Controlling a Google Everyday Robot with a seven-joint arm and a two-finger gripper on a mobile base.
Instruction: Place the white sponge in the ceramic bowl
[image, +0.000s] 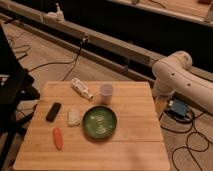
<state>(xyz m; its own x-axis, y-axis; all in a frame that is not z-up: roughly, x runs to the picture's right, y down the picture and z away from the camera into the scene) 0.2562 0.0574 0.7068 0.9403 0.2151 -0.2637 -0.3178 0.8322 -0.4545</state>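
Observation:
The white sponge (74, 117) lies flat on the wooden table (136, 131), just left of the ceramic bowl (99, 122). The bowl is dark green with a lighter swirl inside and holds nothing. The sponge and bowl are close but apart. My white arm (176, 75) bends beside the table's right far corner and runs out of the frame at the right. My gripper hangs by the table's right edge, well away from the sponge or bowl.
A white labelled bottle (81, 88) lies at the table's back, with a white cup (105, 93) to its right. A black flat object (53, 111) and an orange carrot-like piece (58, 138) lie left of the sponge. Cables and a blue box (177, 109) lie on the floor.

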